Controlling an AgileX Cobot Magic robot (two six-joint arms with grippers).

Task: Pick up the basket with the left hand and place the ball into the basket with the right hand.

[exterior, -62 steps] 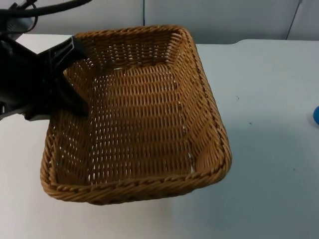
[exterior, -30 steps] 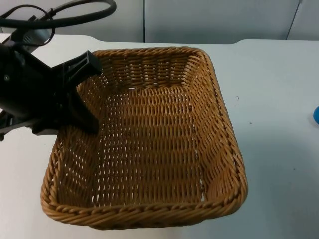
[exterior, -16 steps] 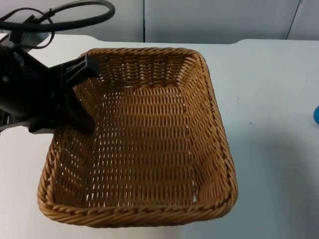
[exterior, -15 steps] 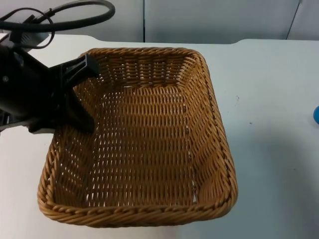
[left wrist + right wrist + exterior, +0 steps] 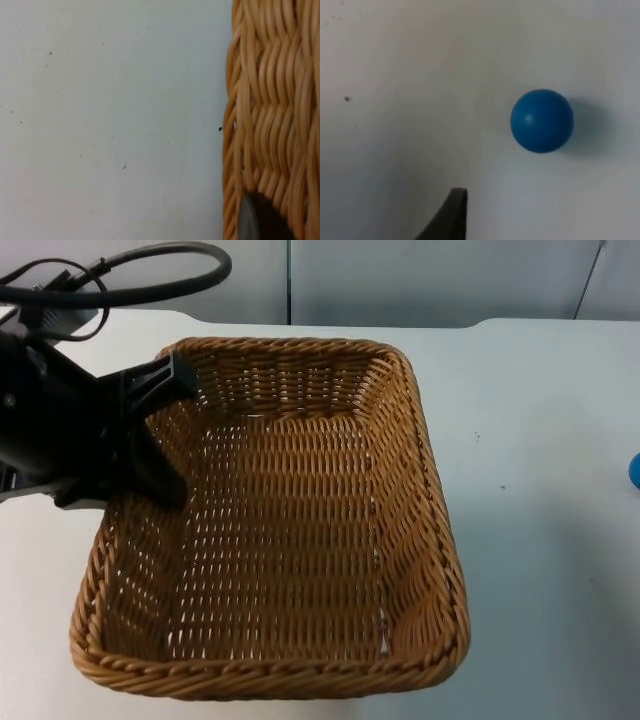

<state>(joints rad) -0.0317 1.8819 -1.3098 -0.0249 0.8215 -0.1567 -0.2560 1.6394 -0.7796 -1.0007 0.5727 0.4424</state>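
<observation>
We see the left claw (image 5: 150, 425) closed on the left wall of the woven basket (image 5: 290, 530), near the basket's far left corner. One black finger runs along the outside of the rim and the other reaches down inside against the wicker. The basket is a tan rectangular one with an open top and nothing in it. It sits over the left and middle part of the white worktop (image 5: 540, 570), with its near rim close to the worktop's near edge as we see it from the top view. Whether the basket rests on the worktop or is lifted just off it, we cannot tell.

In the left wrist view we make out the outer weave of the basket wall (image 5: 270, 110) running alongside bare worktop (image 5: 110, 110), with a dark fingertip (image 5: 255, 217) pressed against the wicker.

The blue ball (image 5: 634, 471) lies on the worktop at its right edge, well apart from the basket. In the right wrist view we see the ball (image 5: 542, 120) resting alone on the white surface, round and plain, with a soft shadow beside it. One black fingertip (image 5: 451, 215) of the right claw stands near the ball without touching it. We cannot tell from this whether the right claw is open or closed; it hangs over the worktop by the ball and holds nothing that we can see.
</observation>
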